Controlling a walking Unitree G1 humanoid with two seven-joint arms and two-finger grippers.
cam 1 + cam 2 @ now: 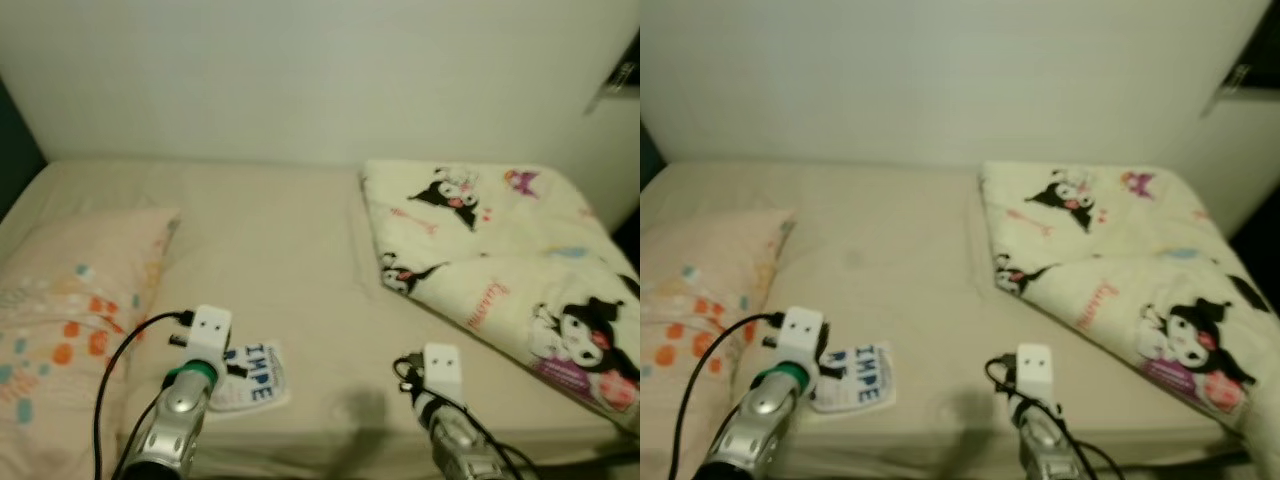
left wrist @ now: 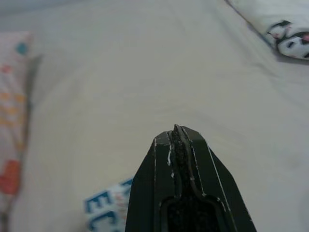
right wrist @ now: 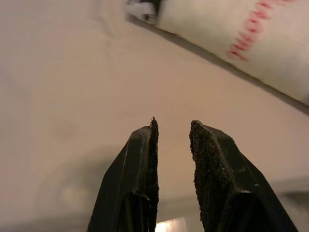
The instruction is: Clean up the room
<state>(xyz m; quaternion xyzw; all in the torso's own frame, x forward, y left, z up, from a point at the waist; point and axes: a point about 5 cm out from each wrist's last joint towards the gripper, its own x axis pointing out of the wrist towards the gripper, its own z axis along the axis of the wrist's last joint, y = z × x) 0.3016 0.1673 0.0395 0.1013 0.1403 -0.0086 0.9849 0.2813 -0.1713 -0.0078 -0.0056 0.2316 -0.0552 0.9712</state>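
One bed [image 1: 290, 260] with a beige sheet takes up most of the scene, its far edge against a pale wall [image 1: 300, 70]. A folded cartoon-print blanket [image 1: 500, 270] covers the bed's right side, reaching from near the far edge to the front right corner. A peach pillow [image 1: 70, 320] with orange and teal spots lies along the left edge. A small white packet [image 1: 255, 380] with blue letters rests near the front edge, just right of the pillow. The left end effector [image 2: 177, 133] hangs well above the packet, its fingers pressed together. The right end effector [image 3: 172, 130] hovers above bare sheet near the front edge, close to the blanket's fold, fingers slightly apart.
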